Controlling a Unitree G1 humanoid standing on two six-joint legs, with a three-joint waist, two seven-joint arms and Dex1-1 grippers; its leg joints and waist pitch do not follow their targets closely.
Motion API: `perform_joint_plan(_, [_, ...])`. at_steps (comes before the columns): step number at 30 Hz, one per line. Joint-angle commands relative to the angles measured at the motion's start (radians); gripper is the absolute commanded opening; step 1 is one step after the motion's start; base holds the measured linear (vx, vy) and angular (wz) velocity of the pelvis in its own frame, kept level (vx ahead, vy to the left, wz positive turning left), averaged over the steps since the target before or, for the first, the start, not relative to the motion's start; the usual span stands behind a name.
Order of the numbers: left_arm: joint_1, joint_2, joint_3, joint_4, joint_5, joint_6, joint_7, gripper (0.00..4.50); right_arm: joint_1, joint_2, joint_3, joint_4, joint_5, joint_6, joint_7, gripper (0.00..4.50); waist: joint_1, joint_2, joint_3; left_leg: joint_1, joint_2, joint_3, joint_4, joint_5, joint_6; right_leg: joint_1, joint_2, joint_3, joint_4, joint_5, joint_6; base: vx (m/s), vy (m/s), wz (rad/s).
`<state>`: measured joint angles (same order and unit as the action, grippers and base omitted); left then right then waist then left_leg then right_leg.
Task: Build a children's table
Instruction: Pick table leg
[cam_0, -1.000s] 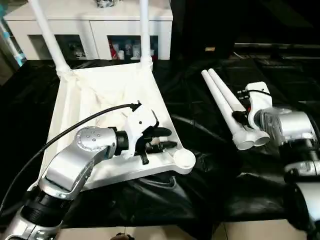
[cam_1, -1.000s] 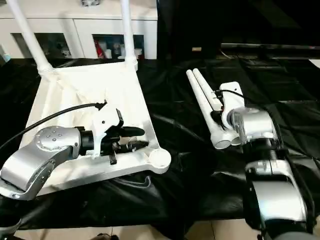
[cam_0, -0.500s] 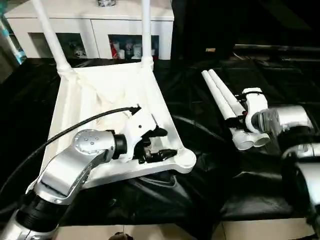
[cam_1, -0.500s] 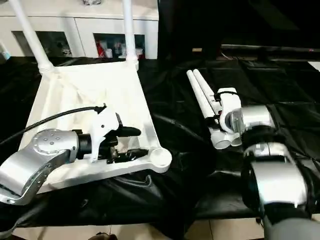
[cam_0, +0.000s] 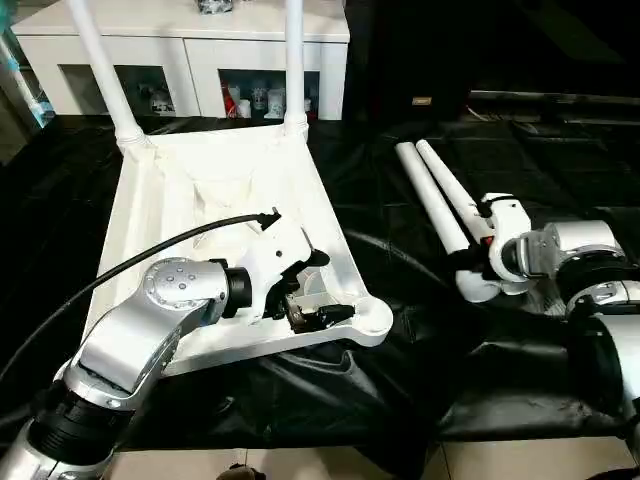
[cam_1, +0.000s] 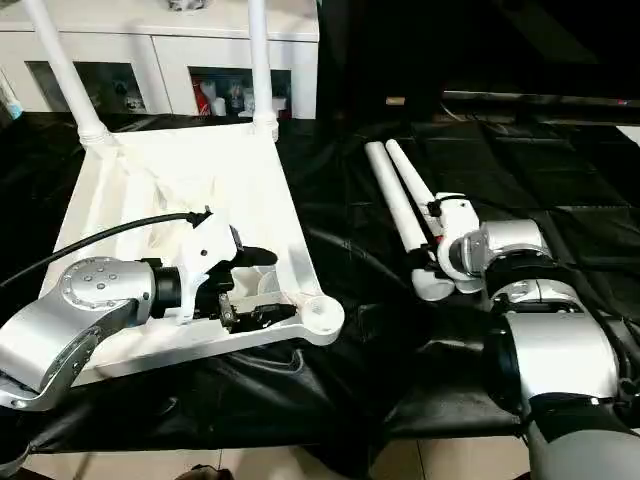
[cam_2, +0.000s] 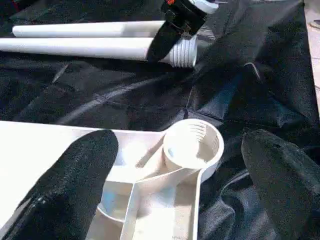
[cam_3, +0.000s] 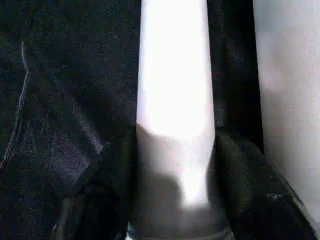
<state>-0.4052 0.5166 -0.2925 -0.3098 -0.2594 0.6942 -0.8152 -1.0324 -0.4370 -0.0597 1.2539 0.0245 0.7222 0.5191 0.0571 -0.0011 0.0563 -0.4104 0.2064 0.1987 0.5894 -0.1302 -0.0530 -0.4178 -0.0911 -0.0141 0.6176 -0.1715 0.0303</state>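
Well, the whole floor of the work area is draped in black sheeting (cam_0: 420, 400), and on it lies the white tabletop (cam_0: 200, 190), upside down with its ribbed underside showing; two legs already stand upright in its far corner sockets, one leg (cam_0: 98, 70) at the far left, another leg (cam_0: 294, 60) at the far right; behind them runs a white cabinet (cam_0: 190, 50) with glass-fronted shelves; to the right, well apart from the tabletop, two loose legs (cam_0: 435, 205) lie side by side on the sheeting, their flared ends toward the robot; the near right corner socket (cam_2: 192, 145) of the tabletop sits empty; the left gripper (cam_0: 315, 290) hovers over the tabletop's near edge just beside that socket, its black fingers (cam_2: 75, 180) spread wide with nothing between them; the right gripper (cam_3: 175, 165) is down at the flared ends of the loose legs, its fingers closed around one leg (cam_3: 175, 100), one on either side and touching it.
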Motion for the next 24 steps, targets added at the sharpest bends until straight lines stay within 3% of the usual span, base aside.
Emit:
perform_joint_plan(1, [-0.002, 0.008, -0.015, -0.019, 0.007, 0.006, 0.006, 4.50, -0.015, -0.009, -0.005, 0.021, -0.011, -0.007, -0.005, 2.01, 0.001, -0.014, -0.071, 0.034, 0.005, -0.003, -0.054, -0.343, -0.060, 0.027, -0.016, 0.004, -0.074, -0.332, -0.177, 0.000, 0.000, 0.00])
perform_joint_plan(6, [-0.006, 0.006, -0.017, -0.012, 0.013, 0.007, 0.008, 4.50, -0.013, -0.007, -0.039, 0.034, 0.014, -0.017, -0.027, 1.96, 0.000, -0.013, -0.070, 0.036, 0.004, -0.004, -0.054, -0.362, -0.065, 0.025, -0.015, 0.004, -0.076, -0.346, -0.173, 0.000, 0.000, 0.00])
perform_joint_plan(11, [-0.034, -0.041, 0.013, 0.049, 0.051, -0.034, 0.084, 4.50, -0.021, 0.004, -0.123, 0.017, 0.096, -0.052, -0.025, 1.95, -0.001, -0.009, -0.072, 0.036, 0.002, -0.006, -0.053, -0.381, -0.065, 0.026, -0.015, 0.003, -0.078, -0.346, -0.164, 0.000, 0.000, 0.00])
perform_joint_plan(12, [-0.041, -0.056, 0.026, 0.070, 0.055, -0.040, 0.106, 4.50, -0.022, 0.008, -0.144, 0.009, 0.117, -0.059, -0.013, 1.95, 0.000, -0.001, -0.072, 0.036, 0.002, -0.006, -0.054, -0.383, -0.065, 0.026, -0.013, 0.003, -0.079, -0.337, -0.165, 0.000, 0.000, 0.00])
perform_joint_plan(15, [-0.080, -0.134, 0.086, 0.147, 0.049, -0.067, 0.194, 4.50, 0.001, 0.022, -0.230, -0.044, 0.207, -0.095, 0.025, 1.95, 0.004, 0.000, -0.075, 0.037, 0.001, -0.007, -0.052, -0.385, -0.058, 0.029, -0.014, 0.002, -0.077, -0.311, -0.175, 0.000, 0.000, 0.00])
perform_joint_plan(19, [-0.132, -0.242, 0.184, 0.225, -0.010, -0.075, 0.287, 4.50, 0.084, 0.064, -0.297, -0.185, 0.301, -0.146, 0.127, 1.95, 0.007, -0.003, -0.079, 0.031, 0.000, -0.007, -0.053, -0.337, -0.036, 0.038, -0.014, -0.001, -0.073, -0.255, -0.193, 0.000, 0.000, 0.00])
perform_joint_plan(22, [-0.168, -0.361, 0.273, 0.289, -0.142, -0.001, 0.310, 4.50, 0.254, 0.148, -0.282, -0.450, 0.386, -0.199, 0.294, 1.94, 0.021, 0.005, -0.082, 0.033, 0.002, -0.004, -0.051, -0.299, -0.006, 0.041, -0.016, 0.001, -0.074, -0.188, -0.206, 0.000, 0.000, 0.00])
perform_joint_plan(24, [-0.174, -0.379, 0.284, 0.301, -0.164, 0.009, 0.309, 4.50, 0.281, 0.161, -0.277, -0.495, 0.403, -0.203, 0.320, 1.93, 0.023, -0.002, -0.087, 0.028, 0.003, -0.007, -0.053, -0.261, 0.012, 0.048, -0.015, -0.002, -0.066, -0.145, -0.229, 0.000, 0.000, 0.00])
